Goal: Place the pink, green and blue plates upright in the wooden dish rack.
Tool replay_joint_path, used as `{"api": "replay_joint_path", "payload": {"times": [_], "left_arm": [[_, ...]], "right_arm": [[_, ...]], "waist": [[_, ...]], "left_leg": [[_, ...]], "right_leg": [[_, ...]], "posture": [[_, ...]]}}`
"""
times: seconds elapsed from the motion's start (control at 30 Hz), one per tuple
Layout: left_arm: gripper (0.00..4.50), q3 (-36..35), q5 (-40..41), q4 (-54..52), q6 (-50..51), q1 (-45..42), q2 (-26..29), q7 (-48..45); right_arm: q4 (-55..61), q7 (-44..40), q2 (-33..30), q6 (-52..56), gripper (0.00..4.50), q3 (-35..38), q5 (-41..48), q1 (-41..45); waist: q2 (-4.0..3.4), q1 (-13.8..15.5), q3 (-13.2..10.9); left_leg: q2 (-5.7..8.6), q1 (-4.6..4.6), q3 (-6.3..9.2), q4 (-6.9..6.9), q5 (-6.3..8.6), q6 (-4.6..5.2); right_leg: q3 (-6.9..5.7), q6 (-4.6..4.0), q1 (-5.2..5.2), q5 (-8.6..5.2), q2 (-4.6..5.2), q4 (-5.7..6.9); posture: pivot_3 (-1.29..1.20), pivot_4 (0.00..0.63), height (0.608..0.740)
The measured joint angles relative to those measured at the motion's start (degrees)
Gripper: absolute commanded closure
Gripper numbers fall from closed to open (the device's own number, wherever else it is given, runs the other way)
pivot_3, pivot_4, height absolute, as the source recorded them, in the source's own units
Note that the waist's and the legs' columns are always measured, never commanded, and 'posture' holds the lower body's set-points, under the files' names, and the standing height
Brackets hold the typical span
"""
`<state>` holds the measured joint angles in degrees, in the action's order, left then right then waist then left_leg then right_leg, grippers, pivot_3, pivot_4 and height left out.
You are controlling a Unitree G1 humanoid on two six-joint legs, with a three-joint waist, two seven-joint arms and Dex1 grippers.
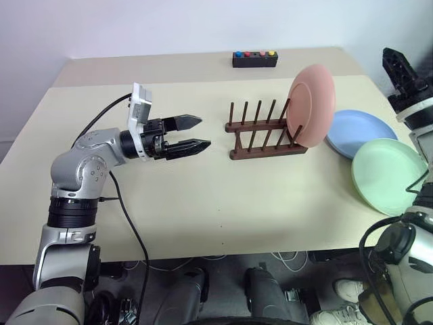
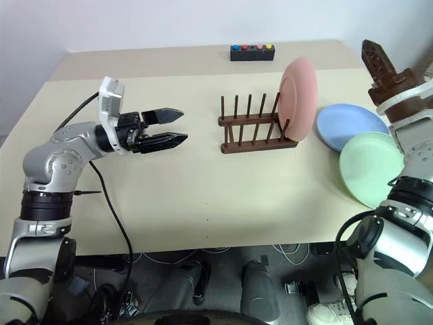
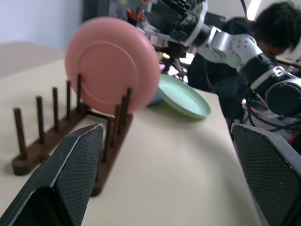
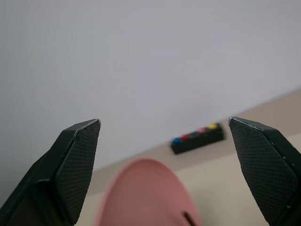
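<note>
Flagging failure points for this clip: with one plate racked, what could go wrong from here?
The salmon pink round plate stands in the end slot of the dark brown wooden dish rack, overhanging its end; a knock could tip it out. The pale mint green plate overlaps the light blue plate and lies at the table's edge, so the open right gripper may drag both.

Left arm: elbow bent, forearm reaching in from the left, held level above the table. Left pincer [image 1: 193, 133] points level toward the right, fingers [image 3: 70, 174] spread wide, nothing between them. Wrist camera housing sits on top of the wrist.

Right arm: raised at the right edge, forearm angled upward. Right pincer [image 4: 164, 169] points forward and somewhat above level, fingers [image 4: 77, 160] wide apart, empty. In the eye views only its dark finger housing shows, high near the frame edge.
</note>
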<state>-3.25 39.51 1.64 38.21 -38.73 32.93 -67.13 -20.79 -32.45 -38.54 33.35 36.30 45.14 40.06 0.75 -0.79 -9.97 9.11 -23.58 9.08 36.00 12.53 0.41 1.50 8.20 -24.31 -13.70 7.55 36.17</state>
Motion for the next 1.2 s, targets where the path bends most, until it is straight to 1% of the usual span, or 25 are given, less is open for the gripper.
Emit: {"api": "replay_joint_path", "payload": {"times": [0.07,0.13,0.23,0.37,0.47,0.57,0.7,0.83,1.0,1.1,1.17,1.2], "left_arm": [[0.0,0.86,0.07,-1.01,1.24,0.01,0.63,-1.51],[0.0,2.31,1.02,-2.58,3.35,0.12,1.78,-3.36],[0.0,4.16,1.51,-3.72,5.31,0.0,2.91,-5.89],[0.0,6.84,0.83,-4.77,4.79,-0.08,3.18,-8.84],[0.0,9.1,-2.1,-4.9,0.4,0.08,2.33,-9.94],[0.0,10.21,-4.14,-4.33,-3.64,-0.09,0.57,-10.5],[0.0,11.69,-5.58,-3.87,-5.45,-0.19,0.05,-11.29],[0.0,11.91,-6.19,-3.85,-6.17,-0.19,0.05,-11.71],[0.0,12.0,-7.05,-3.7,-7.36,-0.19,0.27,-11.62],[0.0,11.96,-7.66,-2.97,-7.64,-0.19,0.76,-11.66],[0.0,11.88,-7.83,-2.29,-7.74,-0.19,0.99,-11.62],[0.0,11.71,-7.83,-2.2,-7.74,-0.19,1.06,-11.59]], "right_arm": [[5.8,0.69,-2.3,-0.92,0.04,-3.65,-4.61,-6.13],[12.82,0.57,-6.36,-1.1,0.04,-7.88,-9.9,-13.69],[21.66,0.29,-10.18,0.96,0.04,-10.46,-13.44,-22.1],[29.88,0.57,-12.87,7.69,0.04,-9.78,-13.01,-27.6],[36.38,1.53,-14.44,16.1,0.04,-5.64,-10.82,-32.07],[41.07,2.42,-14.51,22.23,0.04,-3.82,-8.82,-35.42],[42.47,3.52,-14.38,23.87,0.04,-4.27,-10.68,-39.78],[42.38,3.78,-14.24,23.56,0.04,-5.03,-12.67,-41.93],[37.67,3.4,-13.52,19.59,0.04,-8.64,-17.17,-45.59],[35.49,2.59,-12.41,18.18,0.81,-8.98,-17.96,-46.21],[34.64,1.87,-12.09,17.88,1.67,-9.05,-17.94,-46.05],[34.39,1.69,-12.08,17.88,2.17,-9.05,-17.93,-45.58]], "waist": [[-0.02,0.16,0.0],[-0.06,0.2,0.0],[-0.13,-0.02,0.03],[-0.21,-0.03,0.05],[-0.19,0.53,0.05],[-0.19,1.12,0.05],[-0.19,1.46,0.04],[-0.19,1.43,0.05],[-0.19,1.5,0.04],[-0.19,1.35,0.04],[-0.19,1.32,0.04],[-0.19,1.33,0.04]], "left_leg": [[0.01,0.0,0.01,0.0,-0.01,-0.02],[0.03,-0.02,0.01,0.01,-0.01,-0.02],[0.01,-0.01,0.0,0.01,0.01,0.01],[-0.01,0.02,-0.02,0.01,0.03,0.06],[0.0,0.0,0.0,0.04,0.08,0.13],[0.0,0.0,-0.02,0.07,0.11,0.17],[0.0,0.0,-0.08,0.09,0.13,0.21],[-0.01,0.01,-0.08,0.08,0.13,0.22],[0.0,0.01,-0.1,0.1,0.13,0.22],[-0.01,0.02,-0.09,0.08,0.13,0.22],[-0.01,0.02,-0.09,0.08,0.13,0.22],[-0.01,0.02,-0.09,0.08,0.13,0.22]], "right_leg": [[0.0,0.01,-0.02,0.0,0.0,0.0],[0.0,0.03,-0.04,-0.02,0.0,0.01],[0.01,0.02,-0.04,-0.01,-0.01,0.05],[0.03,0.0,-0.02,-0.01,0.01,0.06],[-0.01,0.0,0.08,-0.01,0.05,-0.05],[0.0,0.0,0.1,-0.01,0.07,-0.07],[0.01,0.0,0.1,-0.01,0.08,-0.08],[0.0,0.0,0.1,-0.01,0.07,-0.07],[0.01,0.01,0.12,-0.01,0.07,-0.09],[0.01,0.0,0.1,-0.01,0.05,-0.07],[0.01,0.0,0.1,-0.01,0.05,-0.07],[0.01,0.01,0.1,-0.01,0.05,-0.07]], "posture": [[0.0,0.15,0.74],[0.0,0.15,0.74],[0.0,0.15,0.74],[0.0,0.15,0.74],[0.0,0.15,0.74],[0.0,0.15,0.74],[0.0,0.15,0.74],[0.0,0.15,0.74],[0.0,0.15,0.74],[0.0,0.15,0.74],[0.0,0.15,0.74],[0.0,0.15,0.74]]}}
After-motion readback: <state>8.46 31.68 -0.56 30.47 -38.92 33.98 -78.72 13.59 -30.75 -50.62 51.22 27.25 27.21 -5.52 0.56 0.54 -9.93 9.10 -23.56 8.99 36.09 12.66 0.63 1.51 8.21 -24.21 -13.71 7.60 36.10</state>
